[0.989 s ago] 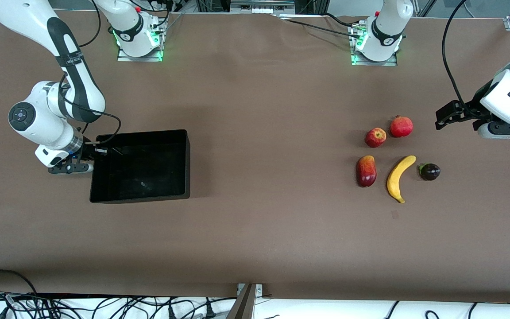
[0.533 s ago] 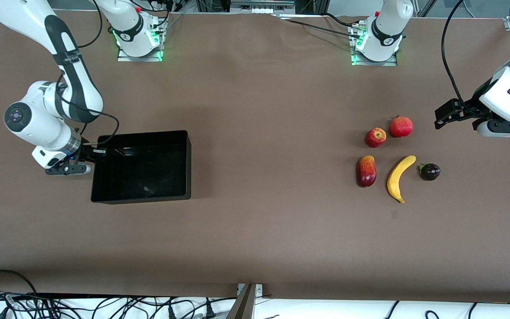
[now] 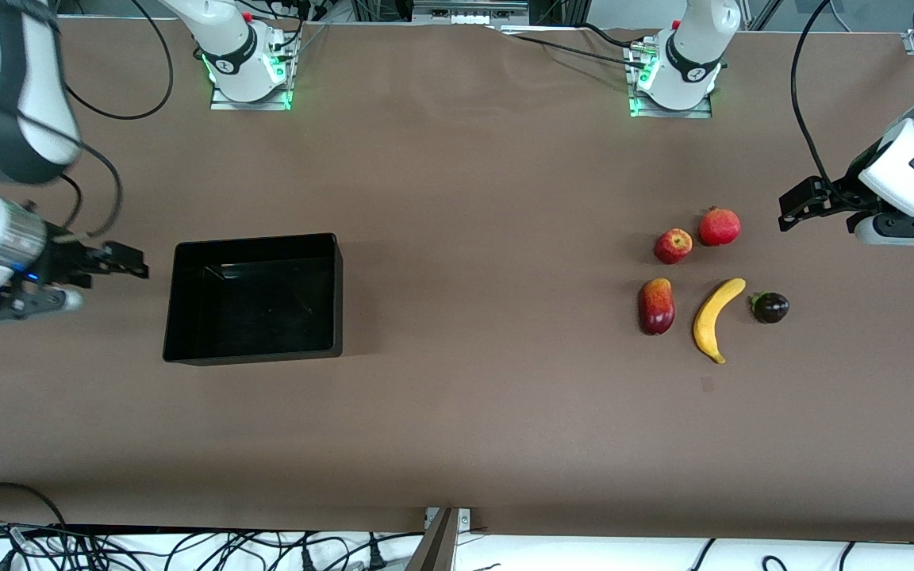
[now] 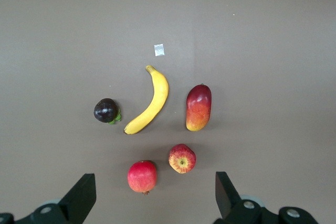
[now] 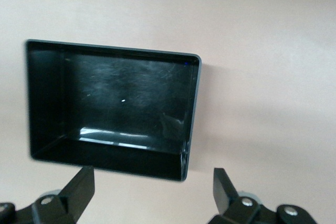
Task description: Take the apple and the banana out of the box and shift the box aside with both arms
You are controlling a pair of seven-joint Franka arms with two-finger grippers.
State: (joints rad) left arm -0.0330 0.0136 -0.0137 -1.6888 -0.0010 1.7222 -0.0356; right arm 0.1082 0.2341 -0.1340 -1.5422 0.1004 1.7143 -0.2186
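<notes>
One glossy black rectangular box [image 3: 254,299]

black box [image 3: 254,300], banana [image 3: 716,317], apple [image 3: 673,246]

A robotics lab: bolted arm bases [image 3: 247,75], cable tangle [image 3: 147,547] (table edge), brown tabletop [image 3: 473,412]

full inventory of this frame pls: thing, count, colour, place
box: 1, black, open-topped, empty, toward the right arm's end of the table
banana: 1, yellow, between mango and dark fruit
apple: 1, red-yellow, beside pomegranate
pomegranate: 1, red, fruit farthest from the front camera
mango: 1, red-orange
dark fruit: 1, purple-black
left gripper: open, by the fruits
right gripper: open, beside the box, touching nothing
</notes>
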